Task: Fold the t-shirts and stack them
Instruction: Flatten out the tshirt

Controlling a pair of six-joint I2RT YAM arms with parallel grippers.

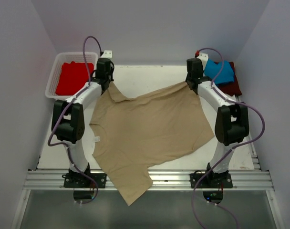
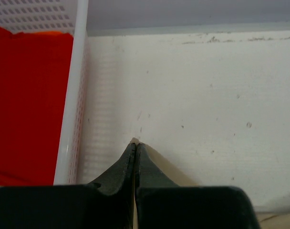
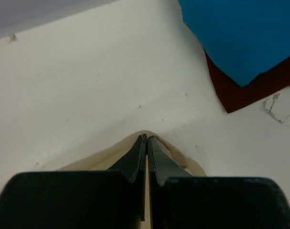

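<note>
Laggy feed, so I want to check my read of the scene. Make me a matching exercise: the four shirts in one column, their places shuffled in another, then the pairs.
1. soft tan cloth t-shirt
2. bright red cloth t-shirt
3. bright blue cloth t-shirt
4. dark maroon cloth t-shirt

A. beneath another shirt, far right
B. inside the white plastic lattice basket
C. spread over the white table, pinched by the left gripper and right gripper
D. topping the far-right pile

Pairs: 1-C, 2-B, 3-D, 4-A
</note>
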